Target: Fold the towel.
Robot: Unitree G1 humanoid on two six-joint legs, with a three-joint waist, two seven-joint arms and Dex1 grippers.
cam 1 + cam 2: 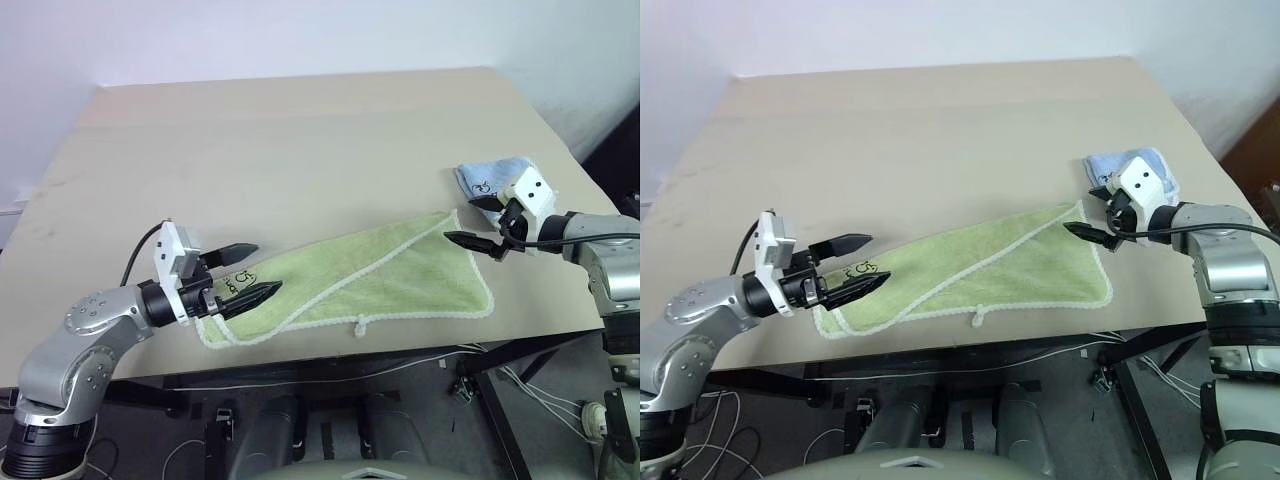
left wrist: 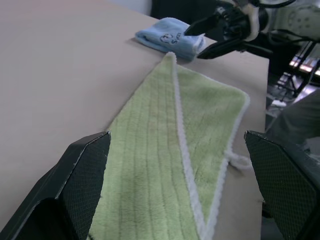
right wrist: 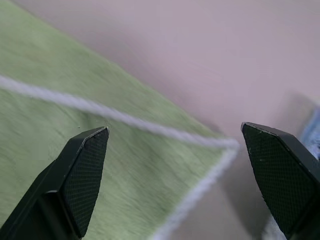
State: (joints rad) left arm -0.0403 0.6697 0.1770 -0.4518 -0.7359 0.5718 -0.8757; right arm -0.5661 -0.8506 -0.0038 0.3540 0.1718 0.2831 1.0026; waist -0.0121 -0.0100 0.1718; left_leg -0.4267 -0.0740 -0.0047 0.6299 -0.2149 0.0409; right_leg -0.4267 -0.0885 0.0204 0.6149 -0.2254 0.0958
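The towel [image 1: 375,275] lies flat on the worktop [image 1: 300,140] near its front edge, stretched slantwise between the two arms and folded over on itself, so that a white stitched edge runs diagonally across its green top. Its small white loop tag [image 1: 361,326] sticks out from the front hem, and the dark printed mark [image 1: 237,282] sits at the end nearest the left arm. The left gripper [image 1: 249,270] hangs over that marked end with its two black fingers spread apart, holding nothing. The right gripper [image 1: 478,222] is at the opposite, far corner of the towel, its fingers also wide apart and empty, the corner lying between them in the right wrist view. Just behind it rests a small folded blue cloth [image 1: 485,178].
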